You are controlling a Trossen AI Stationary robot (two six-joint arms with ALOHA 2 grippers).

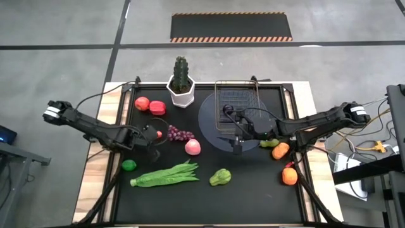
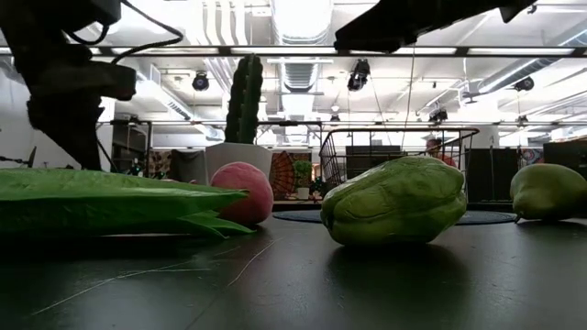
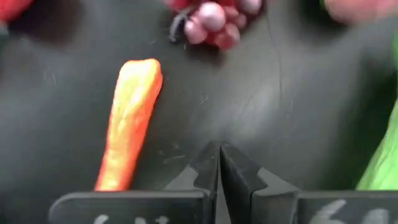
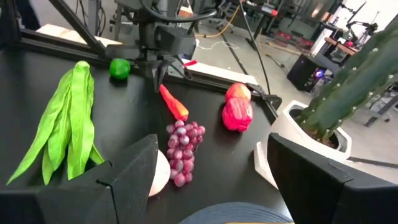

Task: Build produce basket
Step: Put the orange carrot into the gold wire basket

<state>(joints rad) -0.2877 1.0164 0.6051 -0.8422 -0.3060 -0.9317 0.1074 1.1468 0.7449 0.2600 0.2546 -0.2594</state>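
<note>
While the wire basket (image 1: 236, 104) stood just beyond the right end effector (image 1: 236, 144), at the far side of a round grey plate (image 1: 209, 120), nothing could be made out inside it. The right end effector hung over the plate's near part with its fingers spread wide and nothing between them. A white hexagonal pot (image 1: 181, 93) holding a cactus (image 1: 181, 71) stood past it and toward the left arm, beside the basket.

The left end effector (image 1: 152, 151) had its fingers pressed together on nothing, low over the black tabletop (image 1: 253, 196). The carrot (image 3: 129, 118) lay just ahead of it and a little aside, and the purple grapes (image 1: 180, 134) lay beyond that, toward the right arm. A red tomato and a red bell pepper sat farther off, near the pot. The pink peach (image 1: 192, 147) rested between the two end effectors, at the plate's edge. The long green beans (image 1: 164, 175) and a lime (image 1: 129, 164) lay nearer the table's front than the left end effector, and a lumpy green fruit (image 1: 220, 177) sat in front of the right one. On the right end effector's outer side lay a green pear (image 1: 269, 144) and two oranges (image 1: 285, 162).

Pale wood edged the black mat (image 1: 92, 171). Beyond the table the floor was grey concrete with a hazard-striped dark mat (image 1: 231, 26), and the low view showed ceiling lights and ductwork (image 2: 293, 64).
</note>
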